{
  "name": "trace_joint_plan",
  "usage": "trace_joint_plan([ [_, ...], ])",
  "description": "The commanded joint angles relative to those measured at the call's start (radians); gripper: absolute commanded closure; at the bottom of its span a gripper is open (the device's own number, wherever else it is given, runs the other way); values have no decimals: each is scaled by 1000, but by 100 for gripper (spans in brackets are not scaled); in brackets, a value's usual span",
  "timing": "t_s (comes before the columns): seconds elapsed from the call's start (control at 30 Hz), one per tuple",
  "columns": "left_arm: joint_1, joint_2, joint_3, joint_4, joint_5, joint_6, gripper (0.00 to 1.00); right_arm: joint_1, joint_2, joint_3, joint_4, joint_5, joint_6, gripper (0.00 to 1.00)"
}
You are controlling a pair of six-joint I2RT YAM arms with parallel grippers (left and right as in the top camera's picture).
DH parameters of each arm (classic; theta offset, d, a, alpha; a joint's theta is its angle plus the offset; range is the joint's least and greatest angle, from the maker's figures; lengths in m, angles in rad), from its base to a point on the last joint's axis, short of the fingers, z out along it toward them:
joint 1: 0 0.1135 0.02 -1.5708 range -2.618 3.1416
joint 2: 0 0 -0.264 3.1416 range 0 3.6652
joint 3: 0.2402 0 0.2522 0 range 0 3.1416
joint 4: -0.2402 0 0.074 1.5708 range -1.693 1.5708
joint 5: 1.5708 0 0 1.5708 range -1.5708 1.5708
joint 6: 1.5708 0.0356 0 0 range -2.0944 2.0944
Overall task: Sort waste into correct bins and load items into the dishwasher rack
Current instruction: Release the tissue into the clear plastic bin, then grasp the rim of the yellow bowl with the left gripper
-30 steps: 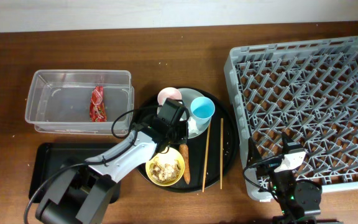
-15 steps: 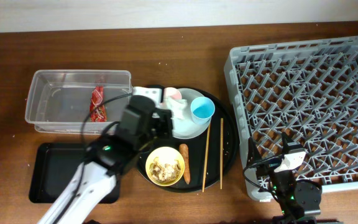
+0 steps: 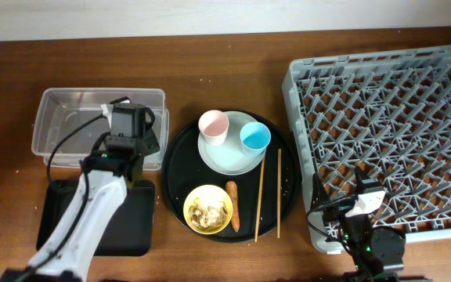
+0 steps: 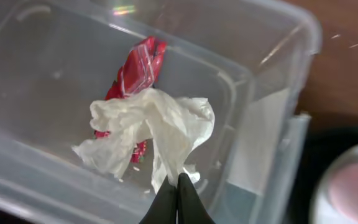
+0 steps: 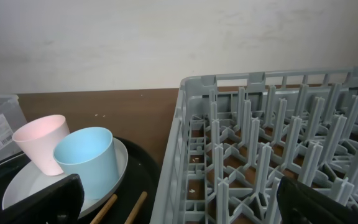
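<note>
Firstly, at the near edge of the brown wooden surface (image 3: 210,78), the right tool (image 5: 179,202) sits beside the front corner of the large square light-grey plastic dishwasher rack (image 3: 390,117). Its two dark fingers stand wide apart and hold nothing.

To the left lies the shallow black rectangular tray (image 3: 53,215), partly under the left arm. On the large round black tray (image 3: 180,160), the nearest things are the yellow bowl (image 3: 221,200) with beige crumbly food scraps (image 3: 206,213) inside and the small orange carrot-like stick (image 3: 232,206) just beside it. The two thin wooden chopsticks (image 3: 259,196) lie side by side but apart.

Behind them, the pale grey round plate (image 3: 229,160) carries the small pink cup (image 3: 213,125) and the small blue cup (image 3: 254,137), both upright.

Farther to the left, the left tool (image 4: 178,193) is over the clear plastic rectangular tub (image 4: 272,93). Its fingers are pressed together on a corner of the crumpled white tissue (image 4: 151,134). The tissue hangs over the inside of the tub, in front of the red shiny snack wrapper (image 4: 138,65) on the tub's floor. I cannot tell whether the tissue touches the wrapper.
</note>
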Motion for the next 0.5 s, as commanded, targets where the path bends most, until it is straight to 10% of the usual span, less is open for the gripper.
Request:
trace_joint_plan([
  [0.0,5,31,10,13,19,16,93,6,-4,-5,-5,-2,4,2],
  [0.07,5,1,26,13,20,18,30,6,-4,-5,-5,-2,4,2],
  [0.17,4,-101,32,13,37,27,17,6,-4,-5,-5,-2,4,2],
  [0.27,3,-211,32,1,177,27,20,6,-4,-5,-5,-2,4,2],
  [0.47,-140,-340,32,-266,471,27,78,6,-4,-5,-5,-2,4,2],
])
